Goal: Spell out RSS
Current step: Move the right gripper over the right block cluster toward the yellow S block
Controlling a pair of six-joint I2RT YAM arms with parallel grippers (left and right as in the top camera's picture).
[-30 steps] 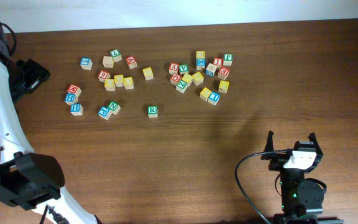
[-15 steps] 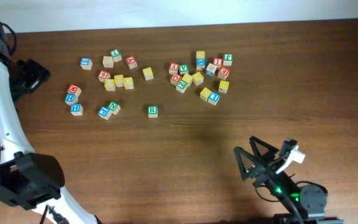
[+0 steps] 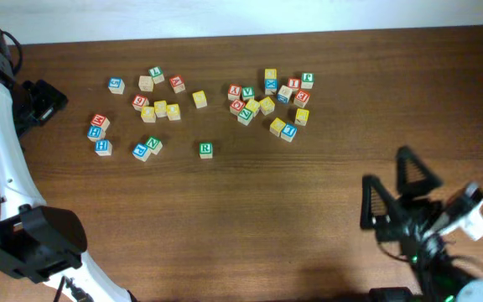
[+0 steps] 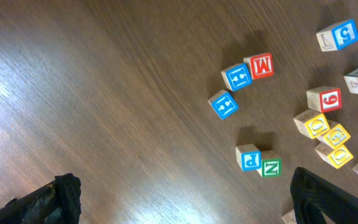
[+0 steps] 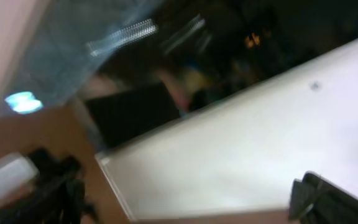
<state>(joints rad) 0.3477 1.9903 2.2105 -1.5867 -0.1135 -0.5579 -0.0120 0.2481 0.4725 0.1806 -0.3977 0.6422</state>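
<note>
The cube with a green R [image 3: 205, 149] lies alone on the table, below the two clusters. Several yellow-faced cubes lie in the left cluster [image 3: 160, 108] and the right cluster [image 3: 267, 105]; their letters are too small to read. Three yellow cubes show at the right edge of the left wrist view [image 4: 337, 135]. My left gripper [image 3: 44, 101] is open and empty at the far left, its fingers wide apart in its wrist view [image 4: 188, 211]. My right gripper [image 3: 392, 191] is open and empty at the front right, tilted up. Its wrist view [image 5: 188, 199] is blurred and faces off the table.
Red and blue letter cubes are mixed into both clusters, such as a red M [image 4: 261, 65], blue cubes [image 4: 236, 77], a blue P [image 4: 249, 158] and a green N [image 4: 270, 167]. The white left arm [image 3: 2, 159] runs down the left edge.
My right gripper has swung from the front centre-right toward the right and tilted up, fingers still apart. The left arm and the cubes have not moved.
</note>
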